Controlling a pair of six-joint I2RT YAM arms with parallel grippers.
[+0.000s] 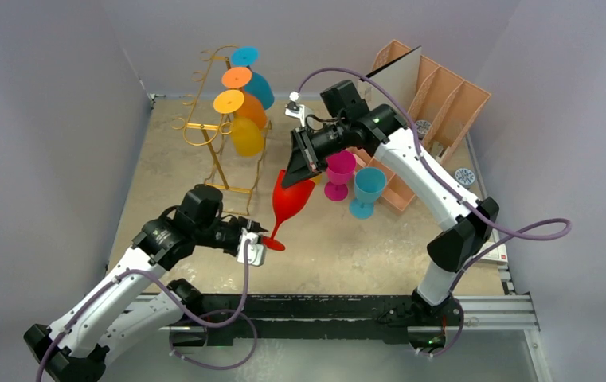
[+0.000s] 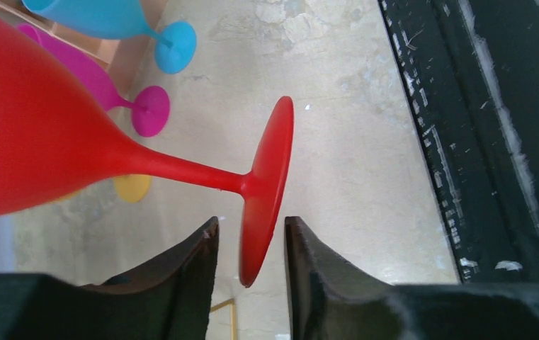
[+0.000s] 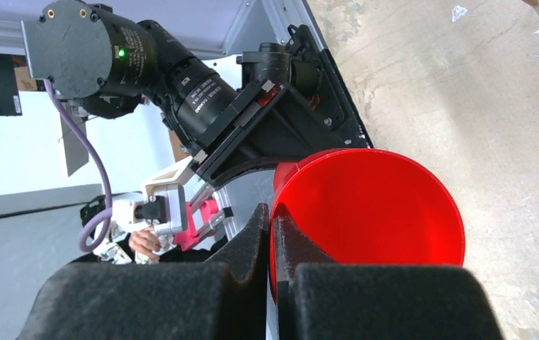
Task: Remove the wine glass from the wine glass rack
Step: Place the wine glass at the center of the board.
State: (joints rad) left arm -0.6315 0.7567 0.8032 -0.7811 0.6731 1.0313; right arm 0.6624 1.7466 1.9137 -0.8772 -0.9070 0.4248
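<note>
Closest to me, the left pincer (image 2: 252,234) stands spread, one finger on each side of the round foot of the red wine glass (image 1: 293,199), with a sliver of daylight on both sides. The glass is off the rack and hangs tilted in the air over the middle of the table (image 1: 164,159), foot down toward me. Farther up, the right pincer (image 3: 271,227) is pressed together on the rim of the bowl, one finger inside and one outside.

It looks like matte plastic: light, stiff, not likely to shatter, though a rim pinch lets it swing. I would say the stem or foot gives the surer hold.

Beyond it a pink glass (image 1: 339,171) and a blue glass (image 1: 369,187) stand upright on the mottled, stone-like tabletop. At the back left the gold wire rack (image 1: 204,131) carries yellow, orange and teal glasses hung upside down. A peach slotted organiser (image 1: 443,95) sits back right, with plain pale walls all round.
</note>
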